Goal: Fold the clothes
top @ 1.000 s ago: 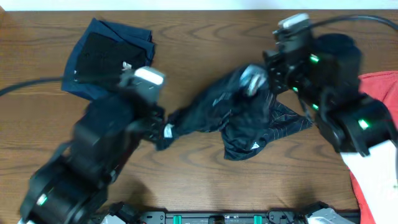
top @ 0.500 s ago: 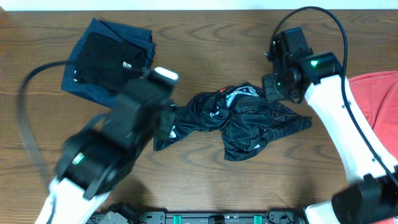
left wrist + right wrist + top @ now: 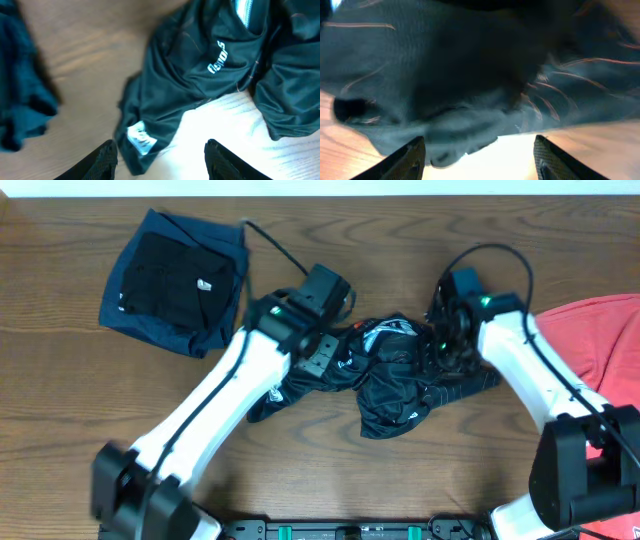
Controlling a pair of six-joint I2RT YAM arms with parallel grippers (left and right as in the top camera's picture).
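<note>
Two arms meet over one crumpled garment. The black jersey [image 3: 390, 380] lies bunched in the middle of the table [image 3: 340, 230], twisted narrow toward its left end and spread wider on the right, so no part of it is flat enough to fold yet. The left arm [image 3: 225, 395] reaches in from the near left, and the left jaws hang well above the jersey's left part. In the left wrist view they stand apart with nothing between them, a white label [image 3: 140, 140] and bare wood below and the white lettering [image 3: 218, 57] farther ahead. The right arm [image 3: 520, 365] bends in from the right. The right jaws, likewise apart and empty, sit close over the jersey's right edge, where thin orange lines [image 3: 555, 107] cross the fabric. With one arm at each end, the step in hand is probably to take two edges and draw the cloth out flat. The folded navy and black pile [image 3: 175, 275] sits well apart at the far left, apparently parked there as finished work. The red T-shirt [image 3: 600, 330] lies at the right edge, partly hidden by the right arm's base.
</note>
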